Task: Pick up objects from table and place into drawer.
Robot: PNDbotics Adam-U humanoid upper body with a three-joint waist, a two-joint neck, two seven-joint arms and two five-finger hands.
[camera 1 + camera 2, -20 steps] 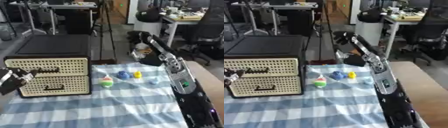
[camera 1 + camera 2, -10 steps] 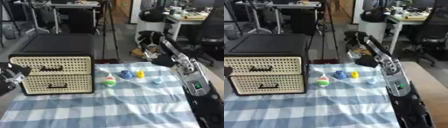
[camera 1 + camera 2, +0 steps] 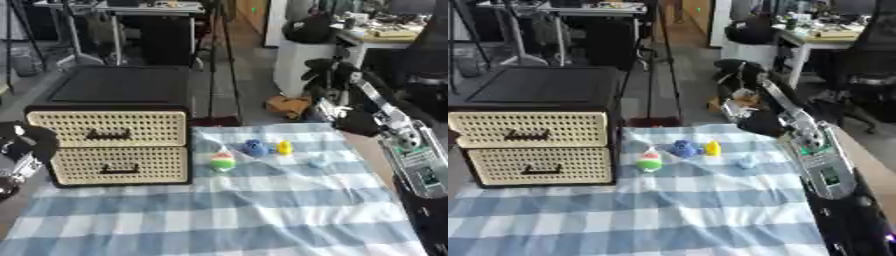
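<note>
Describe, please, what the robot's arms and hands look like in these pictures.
The right arm is mostly black, with a long silver-grey panel bearing small green and dark markings; its right hand is black. Of the left hand, at the view's left edge, only black parts with silver-white pieces show.

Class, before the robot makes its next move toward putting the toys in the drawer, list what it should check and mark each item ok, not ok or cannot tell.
1. Drawer open to receive a toy: not ok; top drawer and bottom drawer both look closed.
2. Toys within view on the checked cloth: ok; green-and-red toy, blue toy, yellow toy, pale blue toy.
3. Toys apart enough to take singly: ok.
4. Left hand by the drawers: ok; fingers cannot tell.
5. Right hand free: cannot tell.
</note>
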